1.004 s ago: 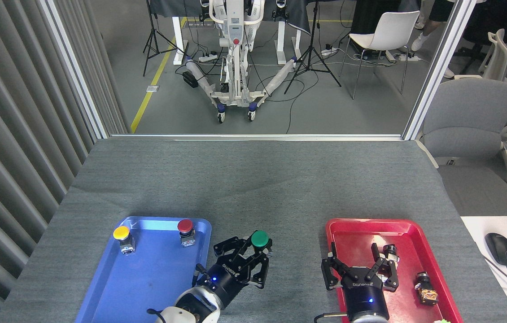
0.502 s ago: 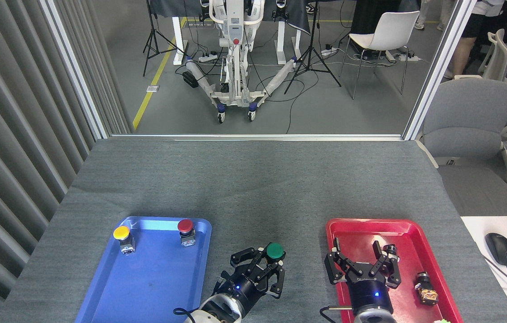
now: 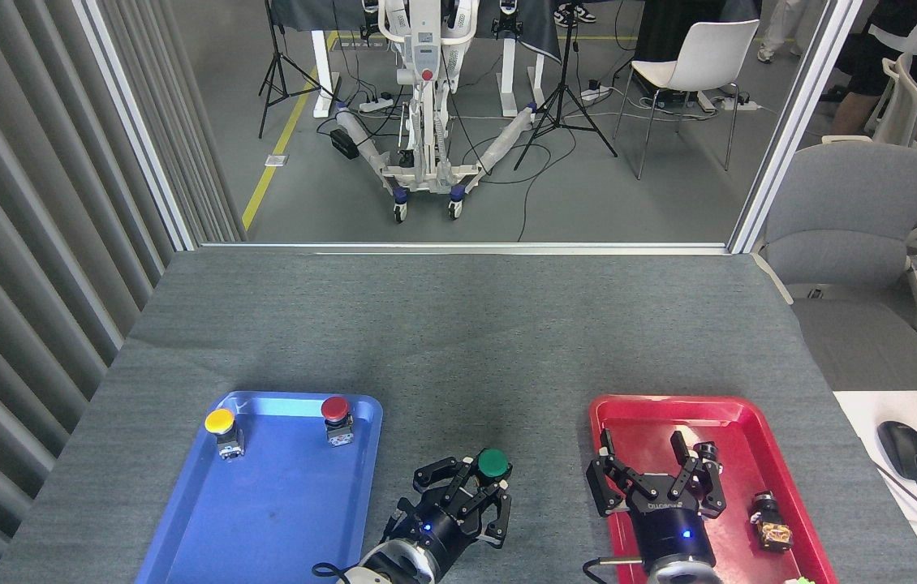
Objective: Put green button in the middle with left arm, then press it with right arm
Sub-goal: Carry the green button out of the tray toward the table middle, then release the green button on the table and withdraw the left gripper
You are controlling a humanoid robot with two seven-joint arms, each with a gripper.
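Grey cloth tabletop (image 3: pixel 458 324), taken as the landmark. Blue tray (image 3: pixel 264 503) on its near left part, carrying a yellow button (image 3: pixel 220 421) at the far left corner and a red button (image 3: pixel 335 408) at the far right corner, both upright and well apart. Red tray (image 3: pixel 653 414) on the near right part of the tabletop, holding a small dark cylindrical part (image 3: pixel 706 453) and a small black-and-brown part (image 3: pixel 771 523) near its right wall. Green button (image 3: pixel 493 463) over the bare cloth of the middle (image 3: pixel 540 478) between the two trays, about midway; whether its base touches the cloth cannot be told. Left end effector (image 3: pixel 471 491), black, comes in from the near edge of the tabletop, its fingers narrowed around the green button's base, cap showing above them. Right end effector (image 3: pixel 657 474), black, over the red tray, fingers spread wide and holding nothing. Beyond the far edge of the tabletop: a grey office chair (image 3: pixel 848 219) at right, a white chair (image 3: pixel 702 57) and a wheeled white stand (image 3: pixel 426 97) on the floor.
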